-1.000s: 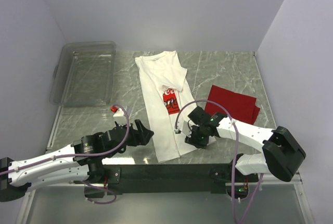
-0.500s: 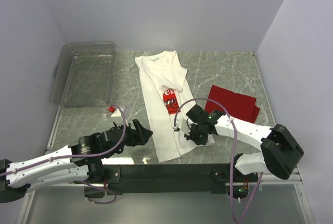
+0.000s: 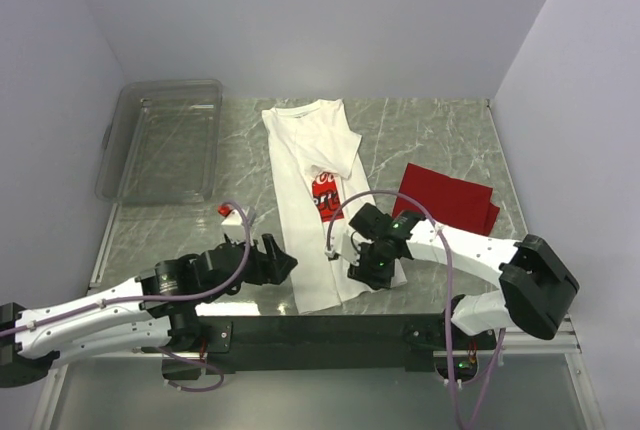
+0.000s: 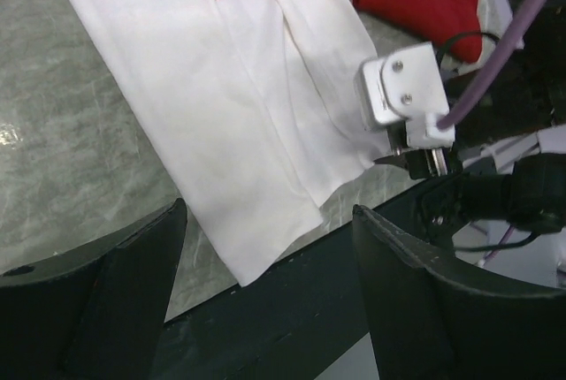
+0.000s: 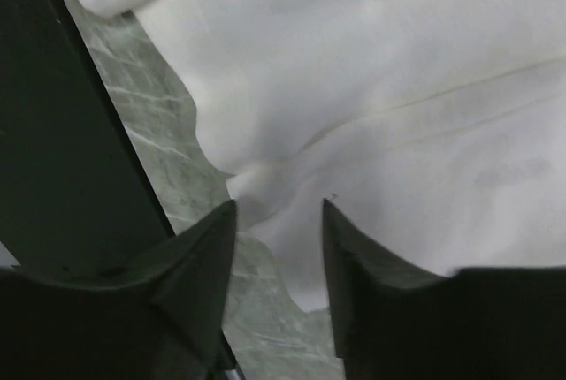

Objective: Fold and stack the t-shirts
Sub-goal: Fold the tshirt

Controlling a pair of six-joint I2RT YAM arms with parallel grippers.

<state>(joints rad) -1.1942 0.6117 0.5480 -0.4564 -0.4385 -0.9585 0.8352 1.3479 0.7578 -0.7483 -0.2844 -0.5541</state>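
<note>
Grey marble table (image 3: pixel 440 140), dark rail (image 3: pixel 320 332) along its near edge. Clear plastic bin (image 3: pixel 165 150) sits at the far-left corner, well apart from both shirts. White t-shirt (image 3: pixel 300 205) lies mid-table, folded lengthwise into a long strip: collar end far, hem end at the near edge, flat on the marble, one sleeve flap lying over the strip on the right side. Red t-shirt (image 3: pixel 450 200) is folded flat to the right of it, with bare marble between, not stacked. Left arm (image 3: pixel 90 315) lies low along the near edge, and the left gripper (image 4: pixel 268 221) has its jaws spread wide and holds nothing; it sits just left of the white shirt's hem, whose corner shows between the fingers in the left wrist view. Right arm (image 3: pixel 480 250) reaches in from the right. The right gripper (image 5: pixel 279 208) is down at the hem's near-right edge, jaws apart, with a bunched fold of white cloth right at the gap and not clamped. The red Coca-Cola print (image 3: pixel 326 193) is partly hidden under the fold.
</note>
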